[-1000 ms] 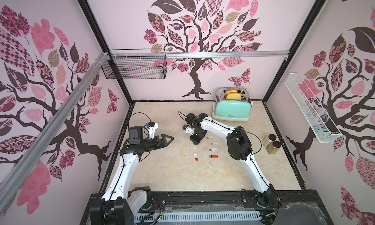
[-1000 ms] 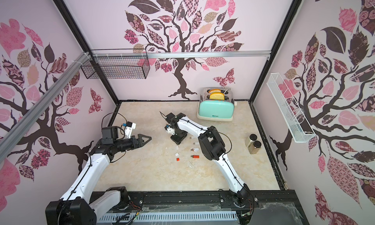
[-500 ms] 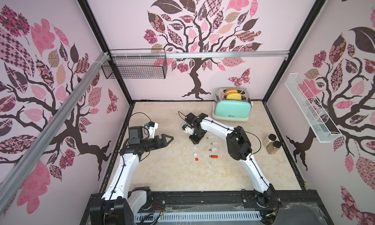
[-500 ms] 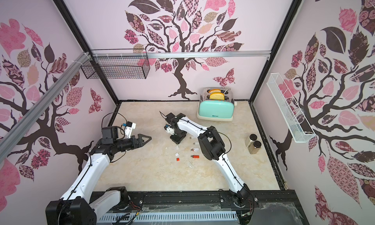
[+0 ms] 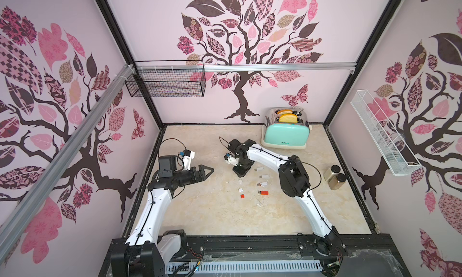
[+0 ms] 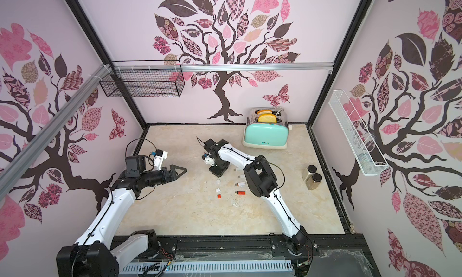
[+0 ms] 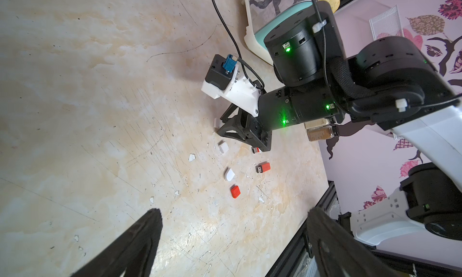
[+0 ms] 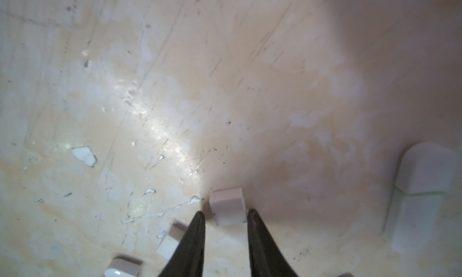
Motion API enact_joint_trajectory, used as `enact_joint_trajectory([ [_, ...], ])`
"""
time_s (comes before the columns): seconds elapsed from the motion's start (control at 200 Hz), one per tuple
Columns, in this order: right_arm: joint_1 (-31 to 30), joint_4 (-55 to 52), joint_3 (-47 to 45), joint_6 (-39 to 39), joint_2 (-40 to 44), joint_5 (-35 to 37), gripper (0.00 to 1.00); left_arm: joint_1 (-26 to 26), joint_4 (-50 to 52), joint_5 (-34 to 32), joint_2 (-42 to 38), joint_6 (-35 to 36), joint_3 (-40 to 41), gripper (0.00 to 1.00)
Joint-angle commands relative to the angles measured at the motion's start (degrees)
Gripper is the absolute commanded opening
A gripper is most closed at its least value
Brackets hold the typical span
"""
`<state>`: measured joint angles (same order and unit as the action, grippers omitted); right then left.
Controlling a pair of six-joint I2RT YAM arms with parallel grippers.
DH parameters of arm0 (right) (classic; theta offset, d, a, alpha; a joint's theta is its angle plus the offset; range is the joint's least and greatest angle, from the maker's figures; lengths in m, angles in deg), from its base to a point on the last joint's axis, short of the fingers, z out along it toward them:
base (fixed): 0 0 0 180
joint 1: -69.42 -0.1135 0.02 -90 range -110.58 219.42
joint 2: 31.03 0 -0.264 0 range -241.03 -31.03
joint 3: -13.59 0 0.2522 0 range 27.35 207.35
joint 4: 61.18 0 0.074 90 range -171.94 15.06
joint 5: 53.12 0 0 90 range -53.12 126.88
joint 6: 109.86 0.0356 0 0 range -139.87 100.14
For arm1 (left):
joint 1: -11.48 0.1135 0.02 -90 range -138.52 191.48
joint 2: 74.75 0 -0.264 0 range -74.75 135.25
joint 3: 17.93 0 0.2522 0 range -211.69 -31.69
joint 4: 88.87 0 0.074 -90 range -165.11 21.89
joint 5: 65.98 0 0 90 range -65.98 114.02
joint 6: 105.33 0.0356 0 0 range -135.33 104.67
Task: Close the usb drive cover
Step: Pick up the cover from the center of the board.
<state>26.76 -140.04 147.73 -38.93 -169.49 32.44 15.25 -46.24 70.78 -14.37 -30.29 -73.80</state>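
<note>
Since the cap (image 8: 226, 203) is a tiny, light, hard plastic shell, probably slick, it wants pinching squarely across its flat sides or it may squirt out. It sits on the table (image 5: 200, 213) between the right gripper's (image 8: 225, 213) jaws; whether they already pinch it cannot be told. A second cap (image 8: 172, 238) crowds one finger, and a white drive (image 8: 425, 170) lies near. The left gripper (image 5: 208, 170) hangs wide and empty, well apart.
</note>
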Motion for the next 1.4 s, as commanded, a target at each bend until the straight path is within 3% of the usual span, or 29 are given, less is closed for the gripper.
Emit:
enact_joint_trajectory([
  [0.0,-0.6,0.2,0.5,0.7,-1.1,0.1,0.32,0.2,-0.3,0.6,-0.8,0.6,-0.6,0.95],
  [0.74,-0.8,0.1,1.7,1.0,-2.4,1.3,0.25,0.3,-0.6,0.9,-1.0,0.5,-0.2,0.95],
  [1.115,-0.9,1.3,0.3,1.1,-4.2,0.1,0.29,0.3,-0.5,0.8,-1.8,0.8,0.0,0.95],
  [1.396,-1.0,0.5,0.8,0.7,-4.8,0.7,0.26,0.4,-0.8,1.1,-1.5,0.5,0.1,0.95],
])
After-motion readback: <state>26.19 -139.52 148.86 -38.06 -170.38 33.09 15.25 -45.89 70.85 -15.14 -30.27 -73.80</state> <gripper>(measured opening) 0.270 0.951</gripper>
